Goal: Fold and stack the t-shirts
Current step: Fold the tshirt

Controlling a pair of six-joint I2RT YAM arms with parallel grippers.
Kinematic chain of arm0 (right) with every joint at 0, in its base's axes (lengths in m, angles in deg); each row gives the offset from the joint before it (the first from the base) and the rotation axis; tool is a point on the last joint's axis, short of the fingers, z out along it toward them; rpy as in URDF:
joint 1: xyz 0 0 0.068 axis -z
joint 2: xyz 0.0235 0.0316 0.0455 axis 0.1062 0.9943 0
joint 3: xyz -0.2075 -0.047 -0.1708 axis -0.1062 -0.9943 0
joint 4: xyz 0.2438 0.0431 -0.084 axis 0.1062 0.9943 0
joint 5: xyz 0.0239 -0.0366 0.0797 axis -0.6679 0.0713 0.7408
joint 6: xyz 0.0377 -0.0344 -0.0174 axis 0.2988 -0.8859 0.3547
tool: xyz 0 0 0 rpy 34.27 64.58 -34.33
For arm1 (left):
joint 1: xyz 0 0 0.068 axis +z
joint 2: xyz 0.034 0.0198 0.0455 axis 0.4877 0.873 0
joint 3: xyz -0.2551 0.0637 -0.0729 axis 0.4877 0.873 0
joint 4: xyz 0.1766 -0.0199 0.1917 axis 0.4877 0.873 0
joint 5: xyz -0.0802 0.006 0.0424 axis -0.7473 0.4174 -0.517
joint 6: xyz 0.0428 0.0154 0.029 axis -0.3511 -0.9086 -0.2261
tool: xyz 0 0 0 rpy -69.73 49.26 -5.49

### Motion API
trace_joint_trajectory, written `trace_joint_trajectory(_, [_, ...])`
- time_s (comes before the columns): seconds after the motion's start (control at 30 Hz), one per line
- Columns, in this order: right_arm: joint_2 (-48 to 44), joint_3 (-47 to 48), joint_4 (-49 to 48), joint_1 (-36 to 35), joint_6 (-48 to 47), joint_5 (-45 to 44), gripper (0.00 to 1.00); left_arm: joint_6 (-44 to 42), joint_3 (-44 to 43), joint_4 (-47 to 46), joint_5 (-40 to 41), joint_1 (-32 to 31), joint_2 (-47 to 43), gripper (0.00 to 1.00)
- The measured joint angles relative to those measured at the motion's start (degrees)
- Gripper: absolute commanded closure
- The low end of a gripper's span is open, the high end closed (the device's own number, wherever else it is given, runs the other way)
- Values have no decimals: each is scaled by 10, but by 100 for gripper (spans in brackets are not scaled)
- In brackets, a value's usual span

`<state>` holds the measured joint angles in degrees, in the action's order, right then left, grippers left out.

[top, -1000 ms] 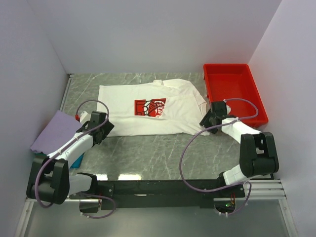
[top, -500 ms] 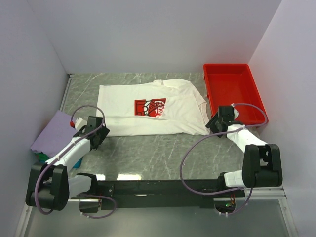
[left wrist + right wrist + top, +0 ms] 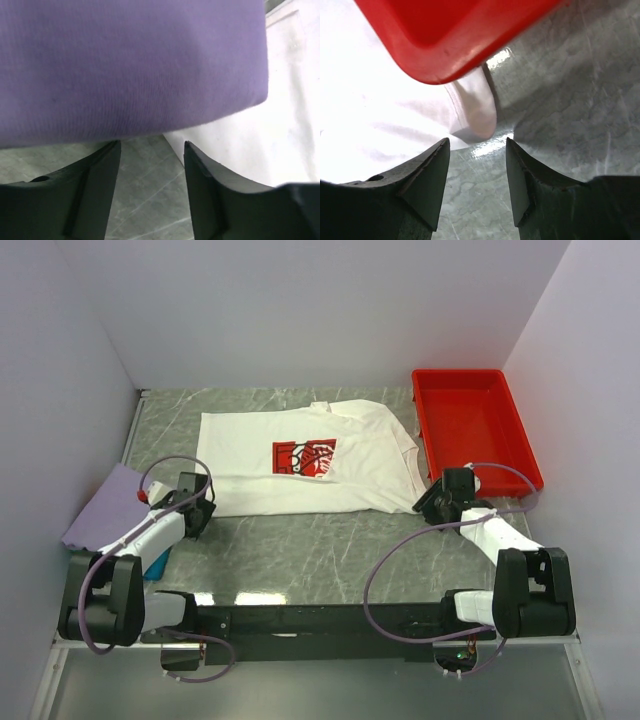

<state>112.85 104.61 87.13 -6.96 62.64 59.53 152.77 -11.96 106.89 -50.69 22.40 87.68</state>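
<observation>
White t-shirt (image 3: 290, 465) lies flat, print up, far-middle of the table (image 3: 300, 550), which I'd guess is why the left gripper (image 3: 200, 508) and right gripper (image 3: 428, 504) sit at its near corners, jaws spread and pinching nothing, ready to fold.

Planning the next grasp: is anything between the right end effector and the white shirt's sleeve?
Nothing visible does. The sleeve lies just ahead of the open right end effector, with the red tray behind it.
</observation>
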Motion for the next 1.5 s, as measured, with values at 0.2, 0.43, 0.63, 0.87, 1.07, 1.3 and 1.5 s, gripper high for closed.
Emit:
trace_joint_trajectory(0.2, [1,0,-16,0,2,6,46,7,-8,-2,16,5,21,59])
trace_joint_trajectory(0.43, [31,0,-36,0,9,19,61,7,-17,-7,33,6,42,71])
trace_joint_trajectory(0.63, [46,0,-45,0,9,28,89,3,-26,-11,44,7,58,96])
trace_joint_trajectory(0.87, [41,8,-30,0,10,21,100,0,-34,4,45,7,60,99])
trace_joint_trajectory(1.07, [-16,8,2,0,10,5,100,2,-34,46,59,7,28,99])
trace_joint_trajectory(1.3, [-69,7,25,1,9,-3,100,0,-33,61,62,8,-31,83])
trace_joint_trajectory(1.5, [-55,6,25,2,8,-1,100,-17,-24,28,44,8,-26,43])
